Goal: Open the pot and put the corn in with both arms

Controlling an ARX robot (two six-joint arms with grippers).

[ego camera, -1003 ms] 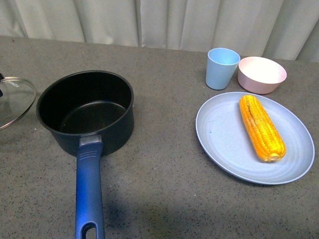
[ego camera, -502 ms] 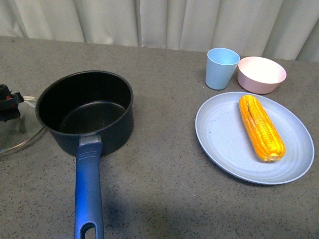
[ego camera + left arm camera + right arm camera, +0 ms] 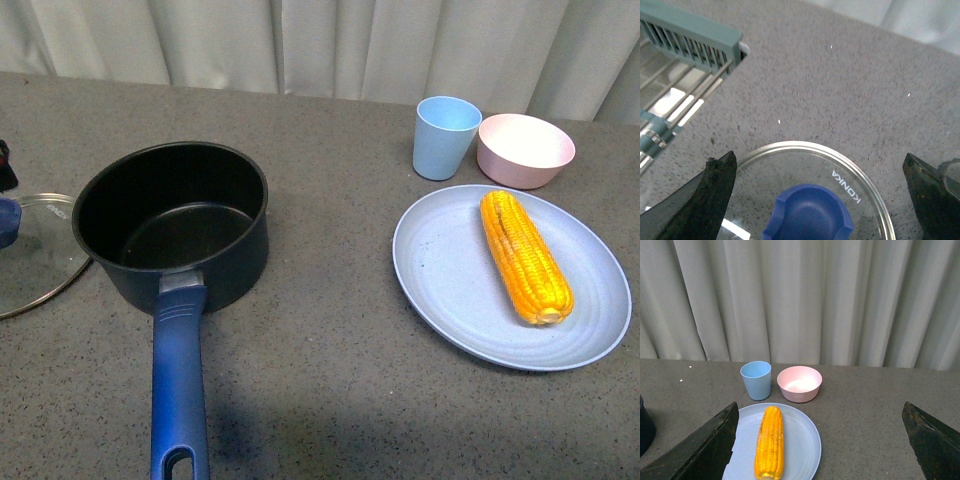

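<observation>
The steel-rimmed glass lid [image 3: 38, 262] runs off the front view's left edge, its blue knob [image 3: 7, 221] half cut. The long blue handle [image 3: 179, 380] of the dark round saucepan [image 3: 235, 250] loses its near tip.

I see pot [image 3: 236, 262] dark, uncovered, empty, upright on surface [image 3: 330, 400], blue handle [image 3: 178, 380] pointing toward me | glass lid [image 3: 38, 262] flat just beside its left, blue knob [image 3: 808, 212] up | corn [image 3: 524, 255] yellow-orange, lying on blue plate [image 3: 450, 285], well right of pot
</observation>
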